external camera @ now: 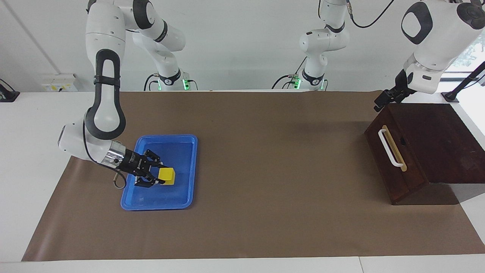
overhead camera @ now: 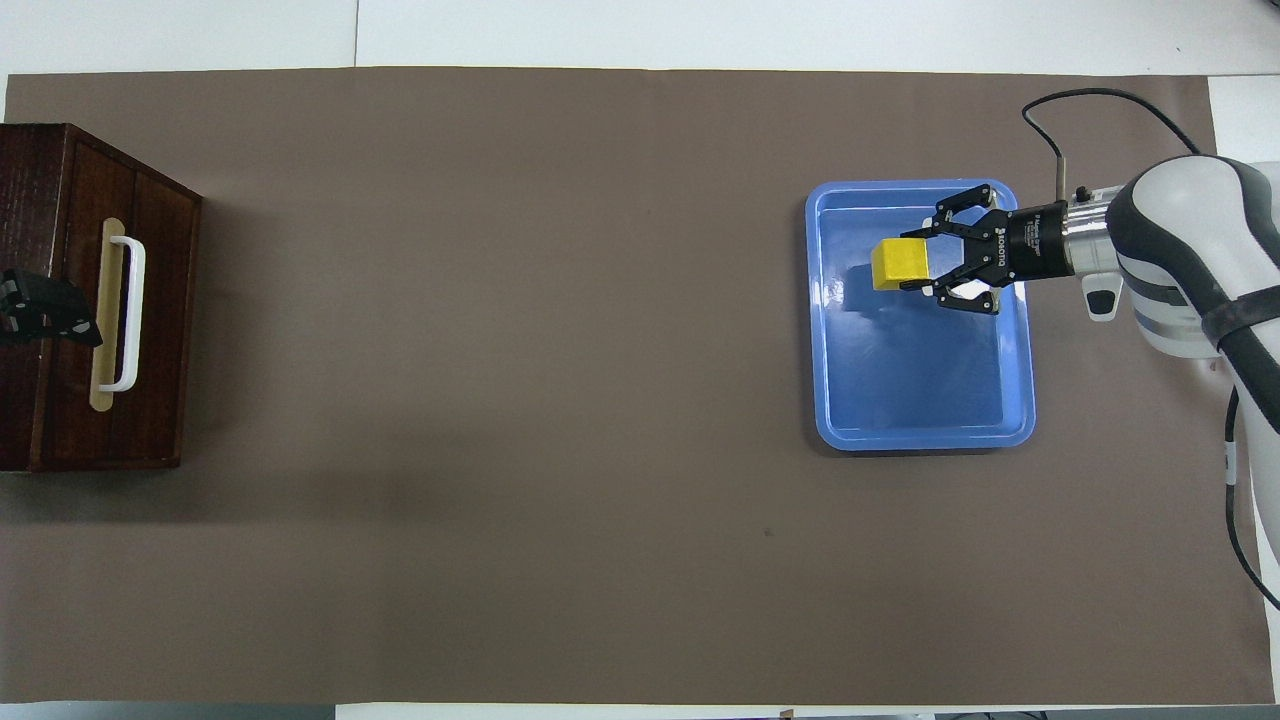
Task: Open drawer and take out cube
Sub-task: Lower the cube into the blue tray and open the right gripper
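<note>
The yellow cube (external camera: 168, 175) (overhead camera: 898, 265) sits between the fingers of my right gripper (external camera: 160, 176) (overhead camera: 918, 266), which is shut on it. The gripper holds it just above the floor of the blue tray (external camera: 159, 206) (overhead camera: 920, 440), and the cube's shadow falls on the tray. The dark brown drawer (external camera: 401, 167) (overhead camera: 160, 300) is shut, its front flush with its cabinet. It stands at the left arm's end of the table, and its white bar handle (external camera: 390, 148) (overhead camera: 128, 312) faces the tray. My left gripper (external camera: 384, 99) (overhead camera: 45, 312) hangs over the cabinet's top, close to the front edge.
A brown mat (external camera: 273, 159) (overhead camera: 520, 400) covers the table between the tray and the drawer. White table edges (external camera: 30, 151) show around the mat.
</note>
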`<state>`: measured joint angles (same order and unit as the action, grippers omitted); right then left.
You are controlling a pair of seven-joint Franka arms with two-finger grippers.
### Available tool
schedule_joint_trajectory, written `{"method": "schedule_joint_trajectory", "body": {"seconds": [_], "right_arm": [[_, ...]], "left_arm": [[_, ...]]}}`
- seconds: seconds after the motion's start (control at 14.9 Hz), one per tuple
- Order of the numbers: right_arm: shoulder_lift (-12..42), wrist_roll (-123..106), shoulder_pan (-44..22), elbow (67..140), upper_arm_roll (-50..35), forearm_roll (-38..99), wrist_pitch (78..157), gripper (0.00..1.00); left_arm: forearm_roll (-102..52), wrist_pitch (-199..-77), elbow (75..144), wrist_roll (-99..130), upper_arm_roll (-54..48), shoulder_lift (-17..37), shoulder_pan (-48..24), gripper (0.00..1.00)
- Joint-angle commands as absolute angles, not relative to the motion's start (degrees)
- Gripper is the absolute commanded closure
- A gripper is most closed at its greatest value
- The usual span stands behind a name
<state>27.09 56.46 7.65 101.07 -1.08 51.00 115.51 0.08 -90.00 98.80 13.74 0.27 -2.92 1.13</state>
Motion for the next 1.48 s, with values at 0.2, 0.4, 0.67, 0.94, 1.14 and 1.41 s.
{"method": "schedule_joint_trajectory", "body": {"seconds": [0.2,0.4,0.67,0.94,1.14,1.41], "right_arm": [[28.8,51.4,7.8,101.5,-1.5,55.0,116.7,1.00],[29.4,50.5,7.3,101.9,-1.5,55.2,118.3,1.00],[29.3,48.7,6.8,103.5,-1.5,55.2,120.1,1.00],[29.1,46.8,6.7,104.4,-1.5,55.3,120.1,1.00],[29.0,47.3,6.5,104.2,-1.5,55.3,120.1,0.37],[29.0,47.5,6.7,103.4,-1.5,55.2,119.4,0.16]], "left_arm": [[-0.9,-87.4,95.7,8.6,2.6,-2.7,-2.2,0.00],[-2.4,-88.8,95.8,6.7,0.3,-2.4,0.7,0.00],[-1.9,-87.4,95.0,6.2,-0.3,-2.5,0.7,0.00],[-2.3,-86.2,93.4,6.1,-0.7,-2.7,0.7,0.00],[-2.4,-86.0,93.2,6.1,-0.6,-2.6,0.7,0.00],[-2.4,-86.0,93.2,6.2,-0.7,-3.0,0.2,0.00]]}}
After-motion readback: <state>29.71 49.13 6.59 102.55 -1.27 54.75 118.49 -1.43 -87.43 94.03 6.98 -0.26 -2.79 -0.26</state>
